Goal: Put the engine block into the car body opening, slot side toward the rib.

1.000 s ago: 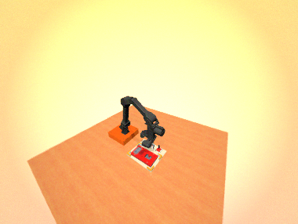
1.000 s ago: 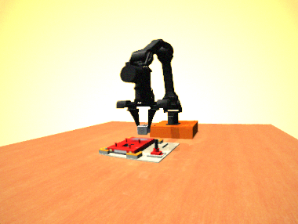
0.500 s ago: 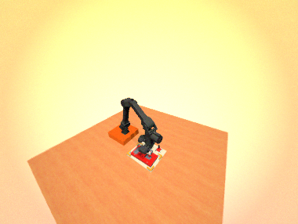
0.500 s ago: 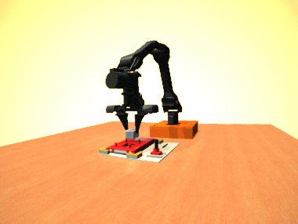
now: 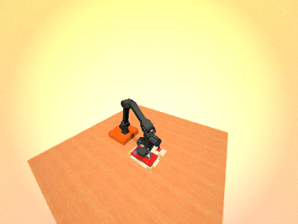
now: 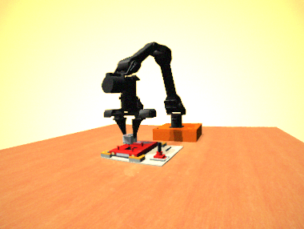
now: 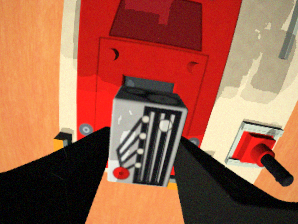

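Observation:
My gripper [image 6: 130,136] [image 7: 143,138] is shut on the grey engine block [image 6: 128,138] [image 7: 132,117], one finger on each side. In the exterior view the block is just above the red car body [image 5: 150,160] [image 6: 138,151] [image 7: 89,102]. In the wrist view the block's printed face with a red disc faces the camera, and part of the dark opening [image 7: 149,82] shows beyond its far end. The block covers the rest of the opening. The slot and the rib cannot be made out. In the top view the arm hides the block and fingertips.
The car body lies on a pale board [image 6: 173,153] [image 7: 232,106] with yellow-and-grey corner pieces [image 6: 137,158]. A red piece with an upright black lever [image 6: 159,154] [image 7: 261,151] stands on the board beside the car body. The arm's orange base [image 5: 121,136] [image 6: 189,132] is behind the board.

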Tool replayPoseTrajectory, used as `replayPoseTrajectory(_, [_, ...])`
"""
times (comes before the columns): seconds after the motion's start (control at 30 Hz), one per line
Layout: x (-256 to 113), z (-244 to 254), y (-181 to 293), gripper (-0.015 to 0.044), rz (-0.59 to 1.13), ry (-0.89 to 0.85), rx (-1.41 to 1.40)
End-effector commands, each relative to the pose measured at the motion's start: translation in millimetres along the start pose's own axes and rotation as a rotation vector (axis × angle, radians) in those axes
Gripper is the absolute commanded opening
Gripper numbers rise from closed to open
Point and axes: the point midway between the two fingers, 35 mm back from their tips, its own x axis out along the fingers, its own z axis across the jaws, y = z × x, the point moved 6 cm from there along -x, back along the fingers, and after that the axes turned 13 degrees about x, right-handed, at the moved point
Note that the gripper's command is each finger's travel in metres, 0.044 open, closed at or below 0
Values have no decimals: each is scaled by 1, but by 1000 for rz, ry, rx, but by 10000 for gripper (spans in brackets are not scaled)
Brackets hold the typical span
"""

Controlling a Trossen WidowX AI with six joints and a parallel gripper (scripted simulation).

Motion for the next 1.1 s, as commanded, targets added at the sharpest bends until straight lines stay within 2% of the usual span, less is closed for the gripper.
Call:
replayPoseTrajectory(0.0, [0,0,1,160,1,-2,-6])
replayPoseTrajectory(1.07, [0,0,1,160,1,-2,-2])
